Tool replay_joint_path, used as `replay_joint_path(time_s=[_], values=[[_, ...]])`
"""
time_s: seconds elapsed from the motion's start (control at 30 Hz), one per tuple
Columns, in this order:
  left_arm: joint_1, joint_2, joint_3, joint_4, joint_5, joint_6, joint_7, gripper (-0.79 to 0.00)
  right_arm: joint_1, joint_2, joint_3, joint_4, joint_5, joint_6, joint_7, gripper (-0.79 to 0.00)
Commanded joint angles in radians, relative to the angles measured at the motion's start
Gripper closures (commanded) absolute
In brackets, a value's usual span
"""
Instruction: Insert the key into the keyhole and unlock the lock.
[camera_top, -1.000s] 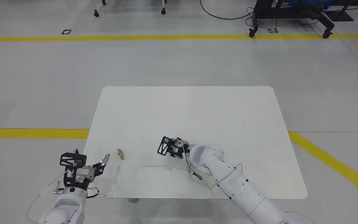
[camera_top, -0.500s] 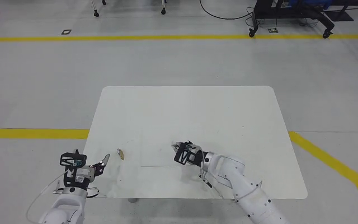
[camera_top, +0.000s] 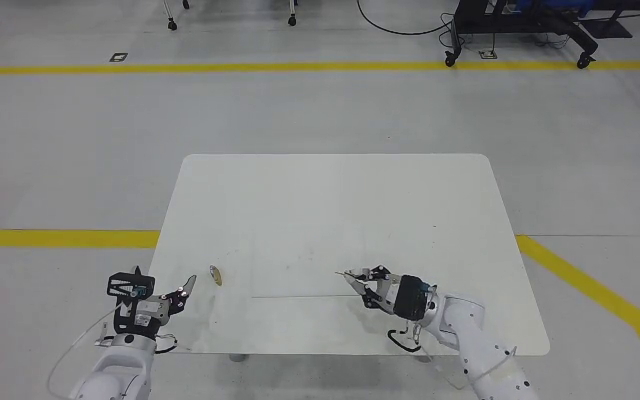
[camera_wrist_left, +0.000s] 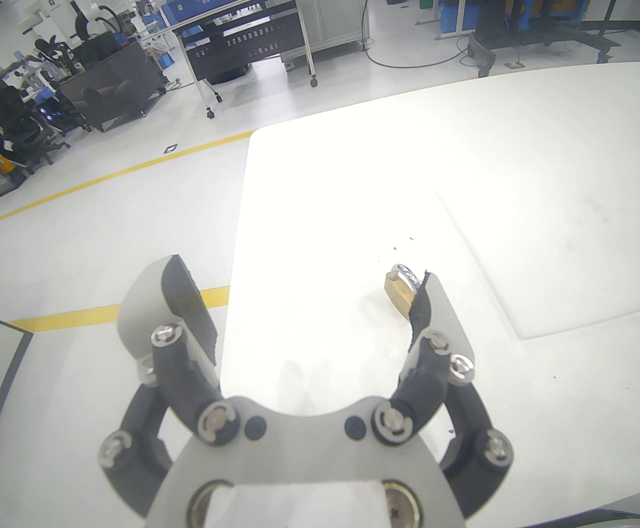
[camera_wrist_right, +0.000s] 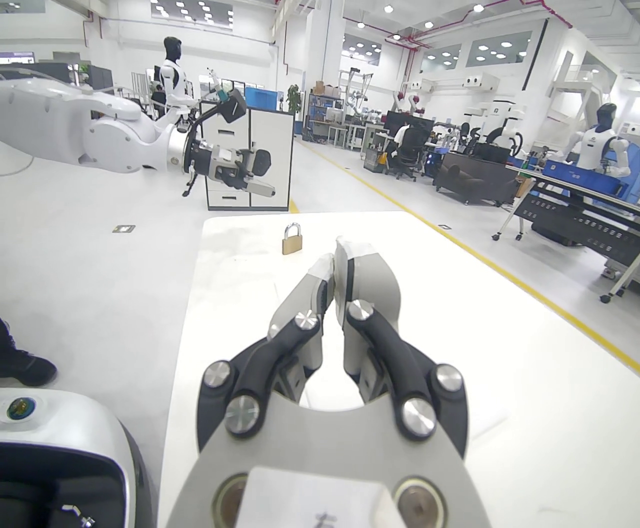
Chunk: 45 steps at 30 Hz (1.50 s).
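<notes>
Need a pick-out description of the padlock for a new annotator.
Start at the white table. Near its corner on the robot's side, just beyond the left gripper, sits the padlock. Small brass body, silver shackle: the only gold-coloured thing on the white top.

A white table (camera_top: 330, 190) carries a brass padlock (camera_top: 214, 274) standing upright near its front-left corner

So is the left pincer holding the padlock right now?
No, the left pincer is open and empty, with the padlock on the table beyond it.
</notes>
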<state>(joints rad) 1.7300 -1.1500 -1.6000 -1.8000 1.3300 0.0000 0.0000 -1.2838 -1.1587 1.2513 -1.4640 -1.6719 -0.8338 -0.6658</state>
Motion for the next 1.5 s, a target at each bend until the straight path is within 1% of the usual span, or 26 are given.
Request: replay_joint_path(time_s=[0.0, 0.37, 0.43, 0.47, 0.5, 0.53, 0.57, 0.6, 0.67, 0.77, 0.83, 0.87, 0.9, 0.93, 0.97, 1.0, 1.47], values=[[0.000, 0.000, 0.000, 0.000, 0.000, 0.000, 0.000, -0.785, 0.000, 0.000, 0.000, 0.000, 0.003, 0.000, 0.002, 0.000], [0.000, 0.000, 0.000, 0.000, 0.000, 0.000, 0.000, -0.785, 0.000, 0.000, 0.000, 0.000, 0.003, 0.000, 0.002, 0.000], [-0.001, -0.002, 0.007, -0.012, 0.057, 0.048, 0.031, -0.785, 0.000, 0.000, 0.000, 0.000, 0.003, 0.000, 0.002, 0.000], [0.004, -0.004, 0.020, -0.028, 0.046, 0.040, 0.048, -0.785, 0.000, 0.000, 0.000, 0.000, 0.003, 0.000, 0.002, 0.000], [0.008, -0.005, 0.019, -0.040, 0.017, 0.022, 0.059, -0.776, 0.000, 0.000, 0.000, 0.000, 0.003, 0.000, 0.002, 0.000], [0.009, -0.005, 0.014, -0.048, -0.015, 0.000, 0.047, -0.665, 0.000, 0.000, 0.000, 0.000, 0.003, 0.000, 0.002, 0.000], [0.007, -0.004, 0.010, -0.058, -0.043, -0.042, 0.022, -0.668, 0.000, 0.000, 0.000, 0.000, 0.003, 0.000, 0.002, 0.000], [0.001, -0.002, 0.007, -0.066, -0.083, -0.097, -0.010, -0.690, 0.000, 0.000, 0.000, 0.000, 0.003, 0.000, 0.002, 0.000], [-0.018, 0.002, -0.002, -0.077, -0.170, -0.218, -0.087, -0.785, 0.000, 0.000, 0.000, 0.000, 0.003, 0.000, 0.002, 0.000], [-0.070, 0.007, -0.001, -0.081, -0.281, -0.345, -0.202, -0.785, 0.000, 0.000, 0.000, 0.000, 0.003, 0.000, 0.002, 0.000], [-0.106, 0.011, 0.013, -0.084, -0.375, -0.431, -0.295, -0.776, 0.000, 0.000, 0.000, 0.000, 0.003, 0.000, 0.002, 0.000], [-0.124, 0.012, 0.016, -0.087, -0.428, -0.459, -0.328, -0.785, 0.000, 0.000, 0.000, 0.000, 0.003, 0.000, 0.002, 0.000], [-0.140, 0.013, 0.026, -0.090, -0.491, -0.510, -0.361, -0.785, 0.000, 0.000, 0.000, 0.000, 0.003, 0.000, 0.002, 0.000], [-0.154, 0.017, 0.029, -0.085, -0.542, -0.565, -0.419, -0.785, 0.000, 0.000, 0.000, 0.000, 0.003, 0.000, 0.002, 0.000], [-0.168, 0.020, 0.024, -0.085, -0.593, -0.591, -0.455, -0.785, 0.000, 0.000, 0.000, 0.000, 0.003, 0.000, 0.002, 0.000], [-0.171, 0.021, 0.023, -0.083, -0.613, -0.598, -0.465, -0.785, 0.000, 0.000, 0.000, 0.000, 0.003, 0.000, 0.002, 0.000], [-0.171, 0.021, 0.023, -0.083, -0.613, -0.598, -0.465, -0.785, 0.000, 0.000, 0.000, 0.000, 0.003, 0.000, 0.002, 0.000]])
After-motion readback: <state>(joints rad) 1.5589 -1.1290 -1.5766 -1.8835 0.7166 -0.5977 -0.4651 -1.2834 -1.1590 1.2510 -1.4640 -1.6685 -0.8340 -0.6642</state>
